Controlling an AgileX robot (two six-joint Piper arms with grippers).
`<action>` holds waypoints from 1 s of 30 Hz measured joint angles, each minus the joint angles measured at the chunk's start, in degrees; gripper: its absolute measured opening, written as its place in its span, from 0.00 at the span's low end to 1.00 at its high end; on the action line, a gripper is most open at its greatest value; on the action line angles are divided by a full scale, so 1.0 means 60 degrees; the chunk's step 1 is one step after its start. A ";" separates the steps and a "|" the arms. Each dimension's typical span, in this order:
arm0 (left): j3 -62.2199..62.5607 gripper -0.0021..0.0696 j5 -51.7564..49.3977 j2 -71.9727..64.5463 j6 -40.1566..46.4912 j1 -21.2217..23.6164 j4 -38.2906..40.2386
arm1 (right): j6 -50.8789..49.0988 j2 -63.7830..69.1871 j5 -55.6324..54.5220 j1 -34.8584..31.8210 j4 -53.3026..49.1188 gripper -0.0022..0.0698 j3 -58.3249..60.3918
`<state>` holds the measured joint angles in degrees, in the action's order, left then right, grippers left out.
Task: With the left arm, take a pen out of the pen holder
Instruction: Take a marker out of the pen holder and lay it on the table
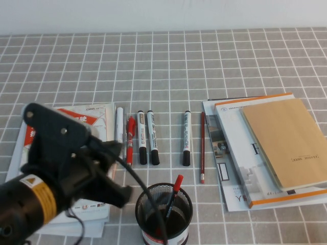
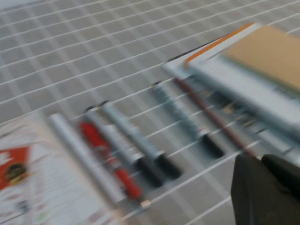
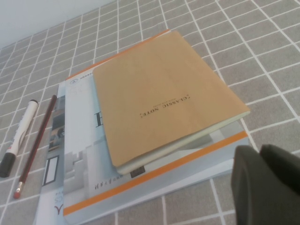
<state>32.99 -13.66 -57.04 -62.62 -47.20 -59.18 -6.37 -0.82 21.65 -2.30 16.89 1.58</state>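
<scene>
We see the left tool (image 1: 122,194) pressed together, empty, beside the pen holder (image 1: 145,210), its arm hiding papers (image 1: 99,116); the right tool (image 3: 264,187), likewise closed, half cropped, near the notebook (image 3: 164,93).

I could read only "CLASSIC NOTE", printed small on the tan card-covered notebook (image 3: 164,89) lying atop the orange-edged white book (image 3: 154,173).

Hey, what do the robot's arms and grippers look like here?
The left arm, near left, is glossy black with a yellow band bearing a warning triangle and a black cable looping off it. The left gripper, near the pens, and right gripper, by the books, show blocky dark jaws.
</scene>
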 joint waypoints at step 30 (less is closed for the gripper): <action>0.3533 0.03 -0.7071 0.0571 1.2987 0.0000 1.1255 | 0.0000 0.0000 0.0000 0.0000 0.0000 0.01 0.0000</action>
<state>54.19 -56.09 -53.61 15.30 -47.20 8.35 -6.37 -0.82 21.65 -2.30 16.89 1.58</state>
